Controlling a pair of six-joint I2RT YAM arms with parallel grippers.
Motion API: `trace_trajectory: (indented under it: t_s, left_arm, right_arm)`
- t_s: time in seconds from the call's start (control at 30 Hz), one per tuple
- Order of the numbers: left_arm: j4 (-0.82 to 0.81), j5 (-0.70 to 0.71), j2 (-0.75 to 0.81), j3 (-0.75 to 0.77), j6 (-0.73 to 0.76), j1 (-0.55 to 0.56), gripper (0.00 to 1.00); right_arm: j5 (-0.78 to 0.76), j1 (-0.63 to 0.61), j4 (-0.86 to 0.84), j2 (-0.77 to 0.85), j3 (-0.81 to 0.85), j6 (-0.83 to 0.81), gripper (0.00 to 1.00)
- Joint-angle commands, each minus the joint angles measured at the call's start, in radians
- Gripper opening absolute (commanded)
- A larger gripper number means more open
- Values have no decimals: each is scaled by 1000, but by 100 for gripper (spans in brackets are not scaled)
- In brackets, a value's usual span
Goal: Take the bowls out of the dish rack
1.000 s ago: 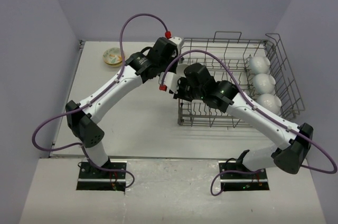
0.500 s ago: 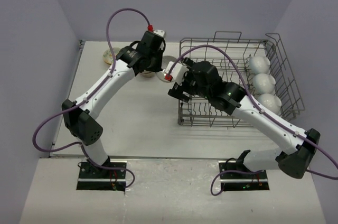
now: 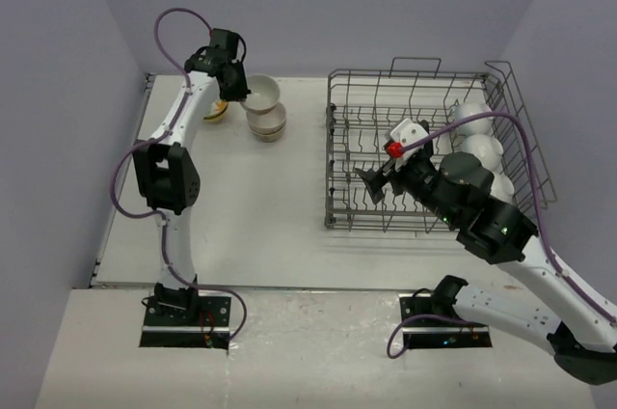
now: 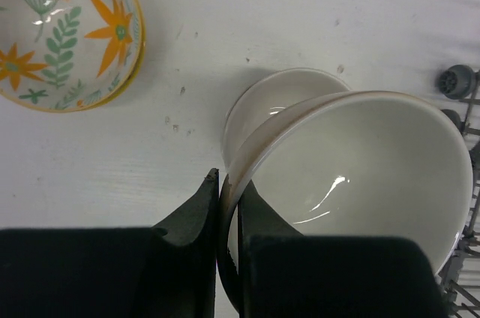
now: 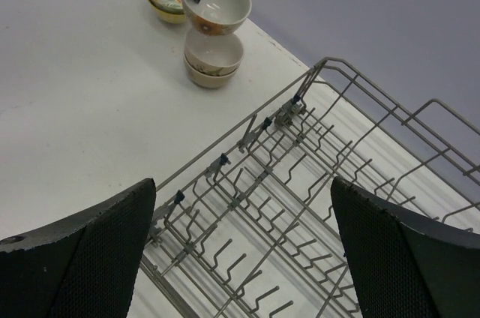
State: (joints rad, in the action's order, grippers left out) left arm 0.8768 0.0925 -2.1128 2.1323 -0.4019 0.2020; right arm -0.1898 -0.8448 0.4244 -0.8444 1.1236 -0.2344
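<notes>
Bowls [image 3: 267, 123] stacked two high stand at the far left of the white table [image 3: 241, 197], well apart from the dish rack [image 3: 386, 124], with a floral bowl [image 4: 60, 33] just beside them. Directly above the stack hangs a cream bowl [image 4: 360, 168], tilted and held only at its rim. Whether its foot touches the top of the stack cannot be told.

The risk likely lies in that thin edge grip. A smooth glazed rim pinched at one spot could swivel or slide out, dropping the bowl onto the ceramic below. If it is let go while tilted or off-centre, it may land crooked, rock the stack or knock into the floral bowl.

The left claw [image 4: 227, 183] is all but closed, its two dark fingers clamped on either side of the cream bowl's wall. The right claw [image 3: 371, 183] is spread as wide as it goes and holds nothing, hovering over the near left part of the rack. Three white bowls [image 3: 479, 150] sit along the rack's right side. A low reach toward them could probably catch a finger on the upright tines [image 5: 247, 258].
</notes>
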Motion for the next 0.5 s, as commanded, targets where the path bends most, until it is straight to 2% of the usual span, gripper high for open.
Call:
trace_trajectory:
  t_s: [0.0,0.2,0.33,0.47]
  left_arm:
    - [-38,-88,-56,101,-26,1,0]
    - [-81,-135,-111,117,-35,-7,0]
    - [-64,-111,-124,110,-45,-9,0]
    - [-90,-102,-99,32,-51,-9,0]
  right_arm:
    - [21,0,-36,30,-25,67,99]
    - [23,0,-36,42,-38,64,99]
    - [27,0,-36,39,-38,63,99]
    - [32,0,-39,39,-42,61,99]
